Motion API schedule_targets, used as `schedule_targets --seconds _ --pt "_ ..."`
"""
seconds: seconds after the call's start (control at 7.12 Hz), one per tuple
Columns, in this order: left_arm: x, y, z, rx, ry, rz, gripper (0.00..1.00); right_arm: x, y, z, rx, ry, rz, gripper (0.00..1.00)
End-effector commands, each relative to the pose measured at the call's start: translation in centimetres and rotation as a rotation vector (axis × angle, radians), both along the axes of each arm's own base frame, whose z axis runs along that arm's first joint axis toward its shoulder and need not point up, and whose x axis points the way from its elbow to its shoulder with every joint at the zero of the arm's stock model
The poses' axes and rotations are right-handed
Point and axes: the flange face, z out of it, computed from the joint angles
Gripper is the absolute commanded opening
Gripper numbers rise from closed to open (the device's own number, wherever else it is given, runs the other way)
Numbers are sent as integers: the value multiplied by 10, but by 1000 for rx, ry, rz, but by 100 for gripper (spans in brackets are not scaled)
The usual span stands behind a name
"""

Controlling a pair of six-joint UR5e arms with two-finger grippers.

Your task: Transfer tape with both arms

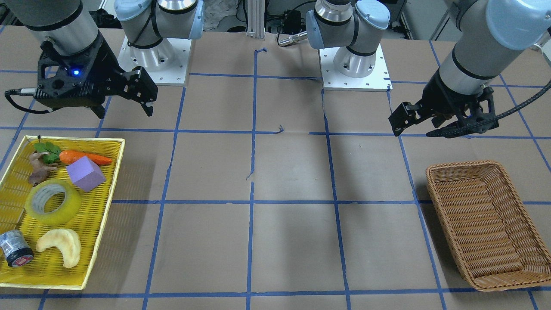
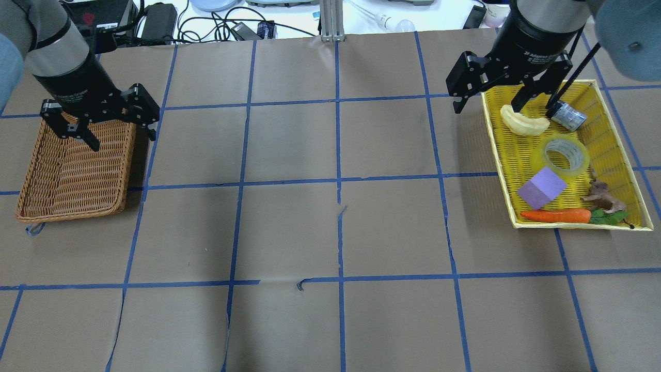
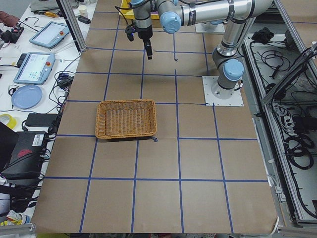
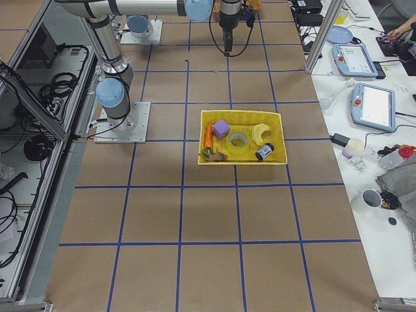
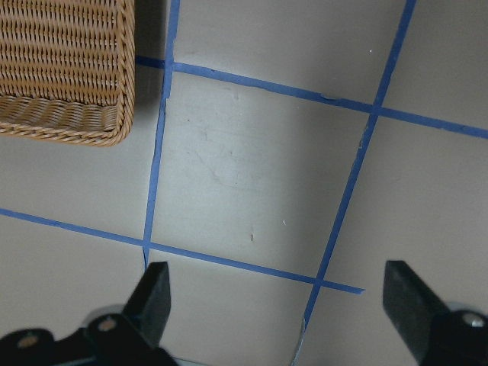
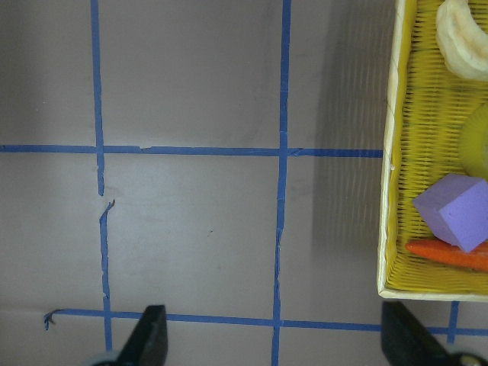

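The tape (image 1: 54, 202) is a yellowish translucent roll with a grey-white core. It lies flat in the yellow tray (image 1: 97, 228), and it also shows in the overhead view (image 2: 566, 155) and the right exterior view (image 4: 238, 144). My right gripper (image 1: 125, 114) hangs open and empty above the table beside the tray's far corner (image 2: 489, 106), well clear of the tape. Its wrist view (image 6: 271, 328) shows bare table and the tray's edge. My left gripper (image 1: 415, 132) is open and empty, high over bare table beside the wicker basket (image 2: 124, 143); its fingers (image 5: 156, 286) stand wide apart.
The yellow tray (image 2: 609, 129) also holds a carrot (image 2: 555, 216), a purple cube (image 2: 541, 187), a curved bread piece (image 2: 522, 123), a small grey cylinder with a red end (image 1: 15, 249) and a brown toy figure (image 2: 601, 195). The brown wicker basket (image 2: 72, 165) stands at the opposite end.
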Motion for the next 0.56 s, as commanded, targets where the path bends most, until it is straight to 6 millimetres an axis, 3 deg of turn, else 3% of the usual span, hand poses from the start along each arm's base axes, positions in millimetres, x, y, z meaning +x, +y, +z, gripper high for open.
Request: schedule_targets --seconds 0.0,0.28,0.42 --pt "-1 1 0 5 1 0 100 0 0 -1 1 3 0 100" --pt "0 0 2 -5 3 0 100 -2 1 -1 -7 52 0 100" --pt "-4 7 24 -44 -5 -6 100 -4 -6 7 -76 75 -7 100"
